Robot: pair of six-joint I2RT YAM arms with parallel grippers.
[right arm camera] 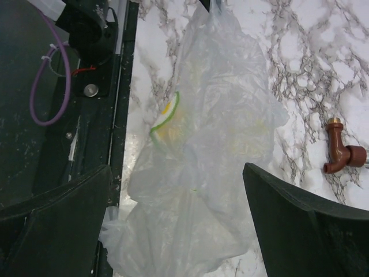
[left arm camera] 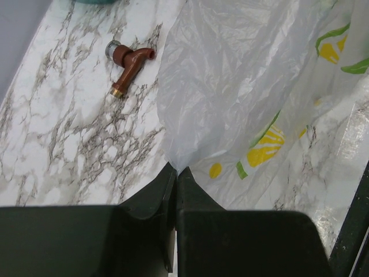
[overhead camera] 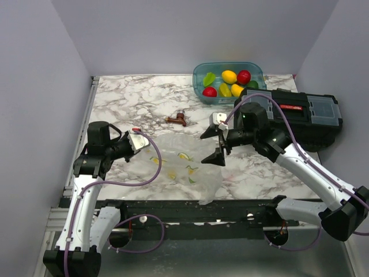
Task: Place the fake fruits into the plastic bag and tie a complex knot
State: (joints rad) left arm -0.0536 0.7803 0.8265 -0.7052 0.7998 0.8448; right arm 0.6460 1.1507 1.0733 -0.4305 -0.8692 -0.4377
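Bag pinched at one edge, nothing loaded yet

The thin clear plastic bag with citrus-slice prints (overhead camera: 184,164) hangs from my left gripper over the marbled table (overhead camera: 132,98). My left gripper (left arm camera: 176,173) is closed on its edge, and my right gripper (overhead camera: 213,145) hangs over it, spread wide and empty. The glossy toy fruits (overhead camera: 229,77) sit in the teal plastic tub (overhead camera: 199,75) beyond. Next, I judge, the bag's mouth must be opened.

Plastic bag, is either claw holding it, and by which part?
The left claw pinches the plastic bag by its film edge; the right claw is open above it, holding nothing.
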